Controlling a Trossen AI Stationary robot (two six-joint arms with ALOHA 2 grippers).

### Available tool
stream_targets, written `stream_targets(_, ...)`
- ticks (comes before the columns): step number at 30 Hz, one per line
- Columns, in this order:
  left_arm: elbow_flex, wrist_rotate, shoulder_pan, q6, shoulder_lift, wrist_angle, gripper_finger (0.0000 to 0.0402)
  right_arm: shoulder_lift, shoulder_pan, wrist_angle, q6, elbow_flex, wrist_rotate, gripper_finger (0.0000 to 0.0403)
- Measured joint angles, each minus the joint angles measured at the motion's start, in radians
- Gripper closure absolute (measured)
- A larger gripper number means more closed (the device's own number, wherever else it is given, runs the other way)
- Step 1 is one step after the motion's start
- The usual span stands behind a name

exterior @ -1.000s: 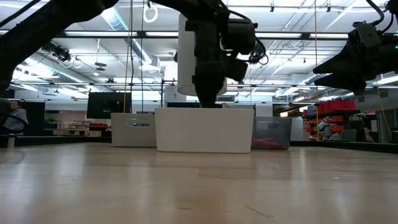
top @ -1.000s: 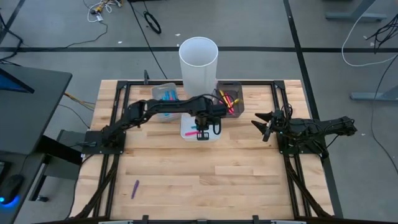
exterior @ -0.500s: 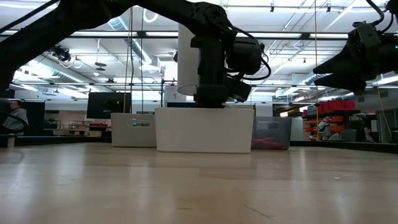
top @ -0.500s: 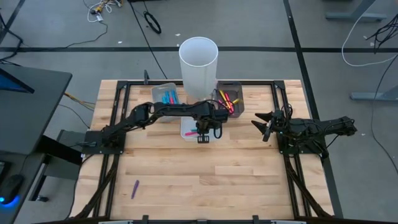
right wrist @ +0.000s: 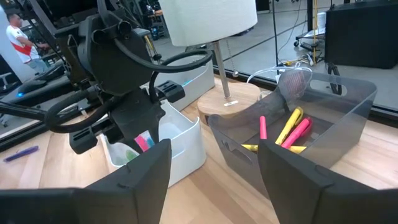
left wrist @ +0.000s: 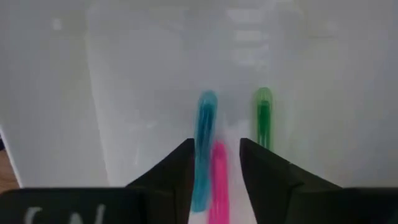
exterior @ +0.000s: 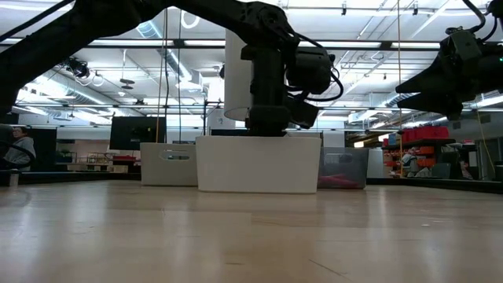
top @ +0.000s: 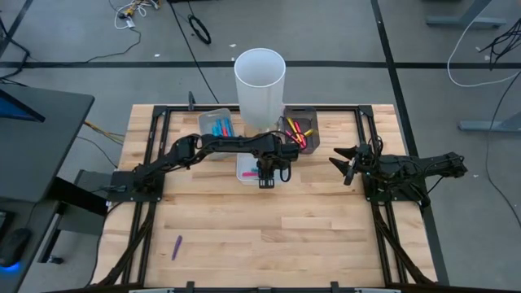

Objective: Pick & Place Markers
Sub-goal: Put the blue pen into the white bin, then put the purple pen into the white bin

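A pink marker is being let go into the white tray by the left tool, its fingers apart. One purple marker is lying near the counter's front left corner, waiting to be picked.

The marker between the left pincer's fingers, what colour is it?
Pink, lying in the white tray; the left wrist view shows it best.
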Motion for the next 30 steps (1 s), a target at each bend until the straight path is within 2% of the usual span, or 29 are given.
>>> stream_targets(16, 0.0, -0.016, 0.0, 0.001, 0.0, 0.02, 0.0152, 0.0, 0.0, 0.0, 0.0, 0.0, 0.0, 0.016)
stream_targets(30, 0.0, -0.06, 0.0, 0.002, -0.028, -0.022, 0.0143, 0.0, 0.0, 0.0, 0.0, 0.0, 0.0, 0.016)
